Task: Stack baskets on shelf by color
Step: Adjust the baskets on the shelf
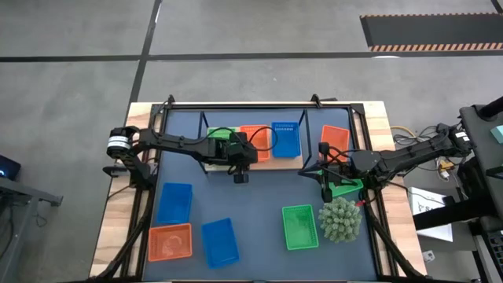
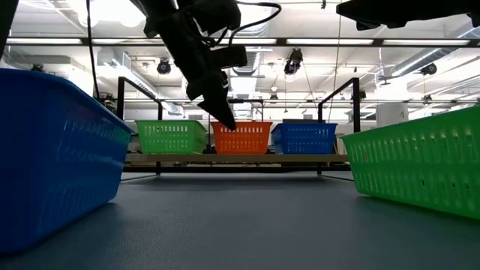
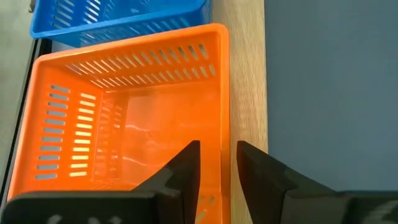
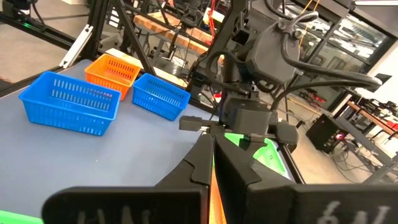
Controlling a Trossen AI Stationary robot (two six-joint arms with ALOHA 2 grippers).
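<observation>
The shelf holds a green basket, an orange basket and a blue basket side by side, each resting on its bottom. My left gripper slants down over the orange basket, open. One finger stands inside the basket's near wall and one outside, with a gap on both sides. My right gripper is shut and level at the table's right, with nothing in it.
On the dark mat lie a blue basket, an orange one, a second blue one and a green one. An orange basket and a green one lie by the right arm. A spiky plant ball stands near right.
</observation>
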